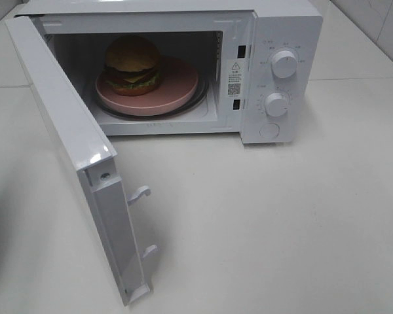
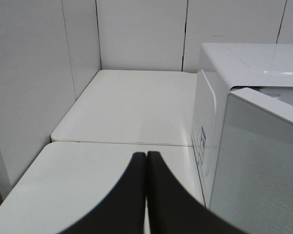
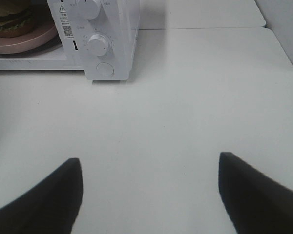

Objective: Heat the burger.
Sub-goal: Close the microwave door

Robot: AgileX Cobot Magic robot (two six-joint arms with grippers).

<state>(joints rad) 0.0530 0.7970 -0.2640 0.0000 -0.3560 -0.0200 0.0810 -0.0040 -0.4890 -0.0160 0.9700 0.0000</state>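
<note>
Burger (image 1: 132, 64) sits loaded in microwave (image 1: 308, 98), door (image 1: 65, 131) not yet closed; left hand (image 2: 146, 155) pinched together, empty; right hand (image 3: 150, 158) wide.

I see the microwave (image 1: 285, 23) at the far side of the table (image 1: 281, 229), its door (image 1: 65, 131) standing open toward the near left, the burger (image 1: 132, 64) on the left part of a plate (image 1: 177, 88) inside it, and one knob (image 1: 285, 64) above another knob (image 1: 276, 103) right of the opening.
</note>
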